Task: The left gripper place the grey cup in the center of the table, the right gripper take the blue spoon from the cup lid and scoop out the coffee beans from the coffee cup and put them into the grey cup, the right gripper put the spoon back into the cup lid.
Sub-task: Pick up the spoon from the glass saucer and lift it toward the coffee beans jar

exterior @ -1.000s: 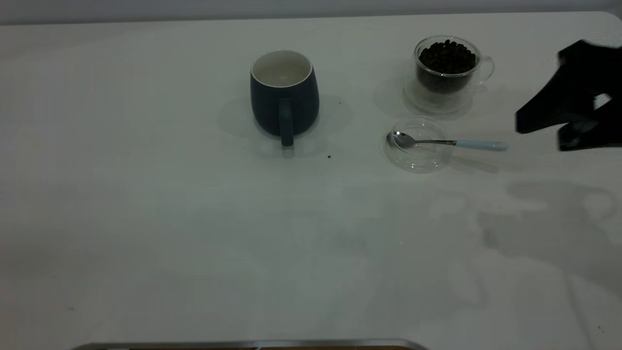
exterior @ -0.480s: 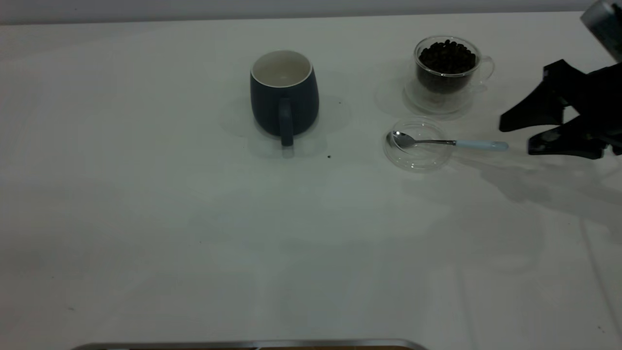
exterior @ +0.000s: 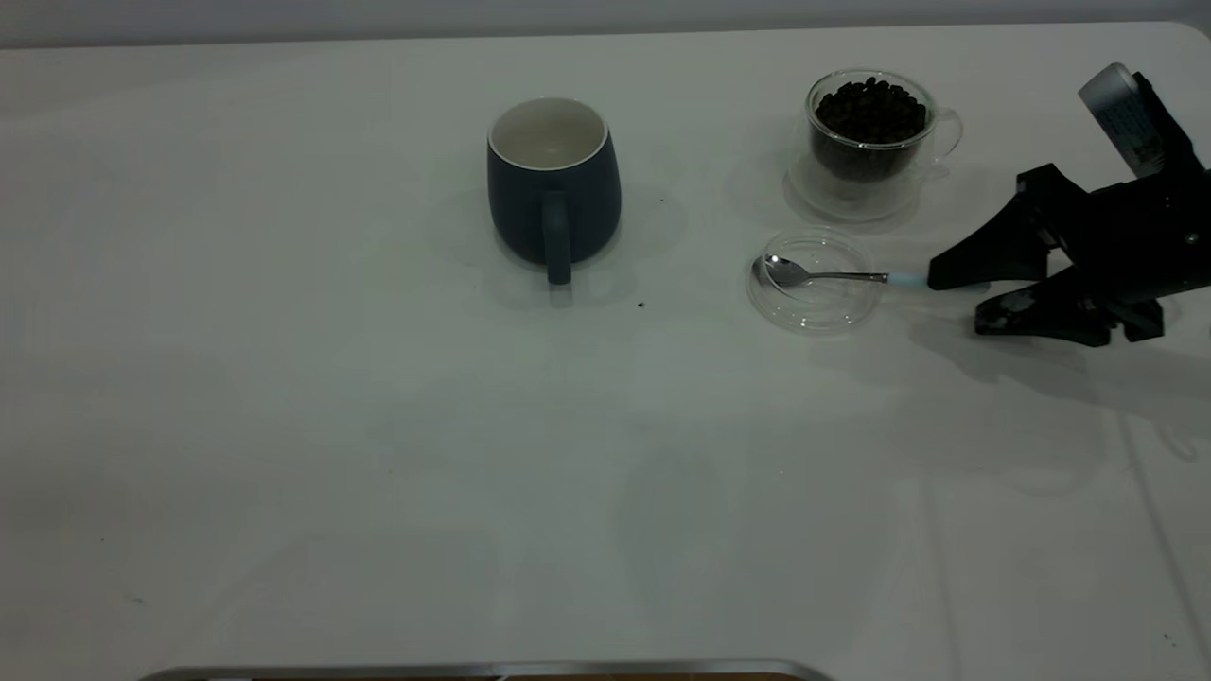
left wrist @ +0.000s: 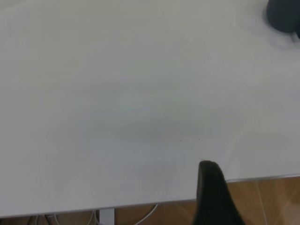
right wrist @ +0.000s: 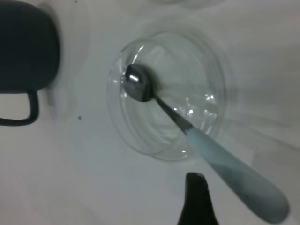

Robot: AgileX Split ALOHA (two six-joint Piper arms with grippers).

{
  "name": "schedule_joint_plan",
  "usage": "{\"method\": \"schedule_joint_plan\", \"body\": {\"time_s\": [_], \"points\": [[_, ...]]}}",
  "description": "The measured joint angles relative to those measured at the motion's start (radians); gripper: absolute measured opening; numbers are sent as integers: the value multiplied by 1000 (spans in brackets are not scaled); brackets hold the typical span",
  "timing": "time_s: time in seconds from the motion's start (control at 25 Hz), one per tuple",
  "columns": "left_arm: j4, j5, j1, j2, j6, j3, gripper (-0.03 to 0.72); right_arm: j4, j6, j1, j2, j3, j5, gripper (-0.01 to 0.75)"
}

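A white bench (exterior: 378, 454) is seen from above in the exterior view. Just above the middle of the frame, the grey cup (exterior: 553, 180) stands upright and empty, its handle turned toward the lower edge. At the upper right, the clear glass coffee cup (exterior: 870, 128) is filled with dark coffee beans (exterior: 870, 109). Just below it, the transparent cup lid (exterior: 814, 281) lies flat on the bench, and the blue spoon (exterior: 828, 275) is laid with its metal bowl inside the lid and its pale blue handle stretched out to the right over the rim. At the right edge of the frame, the right gripper (exterior: 957, 298) is held low over the bench with its fingers spread apart, one above and one below the tip of the spoon handle, not closed on it. In the right wrist view, the spoon (right wrist: 197, 136) is seen lying across the lid (right wrist: 166, 93). Of the left gripper, only one dark finger (left wrist: 213, 194) is shown in the left wrist view, over the bench edge, so its state cannot be told.
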Motion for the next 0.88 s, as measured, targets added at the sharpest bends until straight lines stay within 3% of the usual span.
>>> {"method": "schedule_joint_plan", "body": {"time_s": [0.6, 0.88], "points": [[0, 0, 0, 0, 0, 0, 513, 101, -16, 68, 76, -38, 61, 583], [0, 0, 0, 0, 0, 0, 513, 112, -16, 68, 76, -38, 85, 499]]}}
